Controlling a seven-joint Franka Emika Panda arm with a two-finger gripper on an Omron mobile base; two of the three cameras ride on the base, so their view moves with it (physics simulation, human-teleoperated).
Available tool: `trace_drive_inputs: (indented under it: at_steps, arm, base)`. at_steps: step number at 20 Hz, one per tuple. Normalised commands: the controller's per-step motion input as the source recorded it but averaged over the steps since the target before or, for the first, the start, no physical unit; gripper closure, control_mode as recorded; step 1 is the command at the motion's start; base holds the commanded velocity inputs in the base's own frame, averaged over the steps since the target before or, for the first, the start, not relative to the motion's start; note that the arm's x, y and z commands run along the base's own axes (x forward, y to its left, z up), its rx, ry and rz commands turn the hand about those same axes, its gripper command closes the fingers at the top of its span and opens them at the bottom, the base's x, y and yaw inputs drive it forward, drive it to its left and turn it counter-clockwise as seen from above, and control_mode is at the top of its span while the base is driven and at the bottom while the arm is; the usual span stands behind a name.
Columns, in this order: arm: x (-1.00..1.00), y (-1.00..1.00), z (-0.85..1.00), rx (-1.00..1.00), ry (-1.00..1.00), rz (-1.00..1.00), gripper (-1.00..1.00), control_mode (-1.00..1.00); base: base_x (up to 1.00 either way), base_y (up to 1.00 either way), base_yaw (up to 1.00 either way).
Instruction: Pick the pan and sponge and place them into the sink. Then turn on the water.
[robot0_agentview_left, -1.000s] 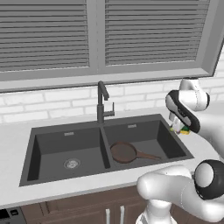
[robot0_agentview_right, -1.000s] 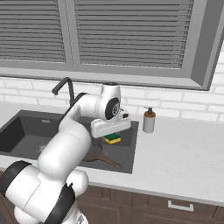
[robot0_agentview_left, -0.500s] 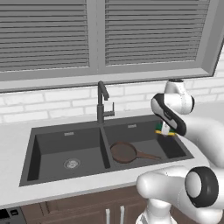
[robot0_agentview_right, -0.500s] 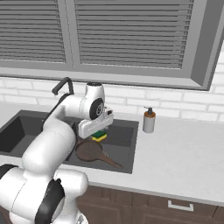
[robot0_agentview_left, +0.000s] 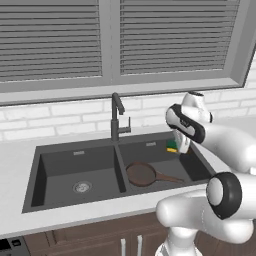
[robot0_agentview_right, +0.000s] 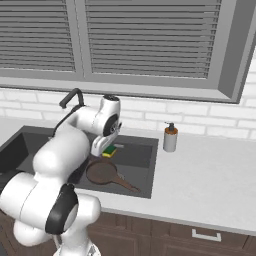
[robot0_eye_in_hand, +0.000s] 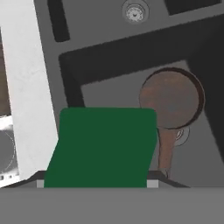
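My gripper (robot0_agentview_left: 175, 148) is shut on the sponge (robot0_agentview_left: 171, 145), a small green-topped block with a yellow layer, and holds it above the back right part of the sink (robot0_agentview_left: 120, 166). From the right, the sponge (robot0_agentview_right: 109, 150) hangs just over the right basin. The dark-brown pan (robot0_agentview_left: 141, 173) lies flat on that basin's floor with its handle pointing right. In the hand view the sponge (robot0_eye_in_hand: 103, 146) covers the fingertips, and the pan (robot0_eye_in_hand: 173, 96) lies below and beyond it. The dark gooseneck faucet (robot0_agentview_left: 116, 117) stands behind the divider, and no water runs from it.
A beige soap bottle (robot0_agentview_right: 170, 138) stands on the counter right of the sink (robot0_agentview_right: 151, 167). The left basin holds just its round drain (robot0_agentview_left: 82, 187). White brick wall and a window with blinds rise behind the faucet (robot0_agentview_right: 70, 98).
The arm has swung left with the sponge, from above the sink's right edge to over the right basin. The pan has stayed where it was.
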Motion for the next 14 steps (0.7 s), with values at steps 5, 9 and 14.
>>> trace_drive_inputs:
  at_steps: [5, 9, 14]
  arm:
    - [0.36, 0.27, -0.23, 0.17, 0.0, 0.29, 1.0, -1.0]
    - [0.27, 0.37, -0.35, 0.14, 0.0, 0.16, 1.0, -1.0]
    - [0.28, 0.43, -0.35, 0.1, 0.0, 0.05, 1.0, -1.0]
  base:
    - [0.0, 0.0, 0.0]
    - [0.0, 0.0, 0.0]
    - [0.0, 0.0, 0.0]
